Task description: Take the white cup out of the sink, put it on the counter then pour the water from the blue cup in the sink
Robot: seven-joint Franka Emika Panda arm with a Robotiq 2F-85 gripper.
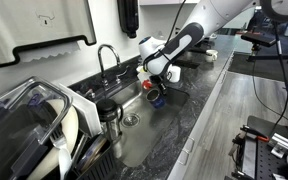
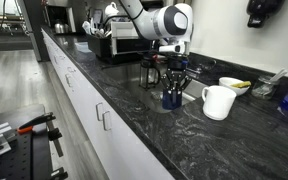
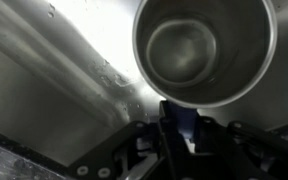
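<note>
Gripper (image 1: 155, 91), black Robotiq unit on the white Panda arm, sits centre frame in both exterior views, pointing down.

Fingers (image 3: 144, 140) are closed in on the blue cup (image 1: 156, 98), a small dark cylindrical mug with a bare metal inside. They grip it near the rim and are open only as far as the cup handle they hold.

- Wrist view: the mouth of the blue cup (image 3: 204, 50) fills the upper right and the shiny inner bottom is visible. Cannot tell whether there is water in it.
- The blue cup hangs upright or nearly so over the far end of the sink (image 1: 144, 138), a rectangular stainless-steel basin sunk into the stone. Cannot tell whether the cup touches the steel.
- Round drain (image 1: 132, 118) lies lower left of the cup, well apart. Chrome gooseneck faucet (image 1: 106, 58) stands behind the basin, left of the gripper.
- White cup (image 2: 217, 101), short, plain and upright, stands on the surface (image 2: 134, 112), a long dark speckled glossy stone top. It is just right of the blue cup (image 2: 172, 97) and apart from it.
- Clear jar with black lid (image 1: 109, 117) stands at the left end of the basin.
- Dish rack with plates (image 1: 34, 130) is at lower left.
</note>
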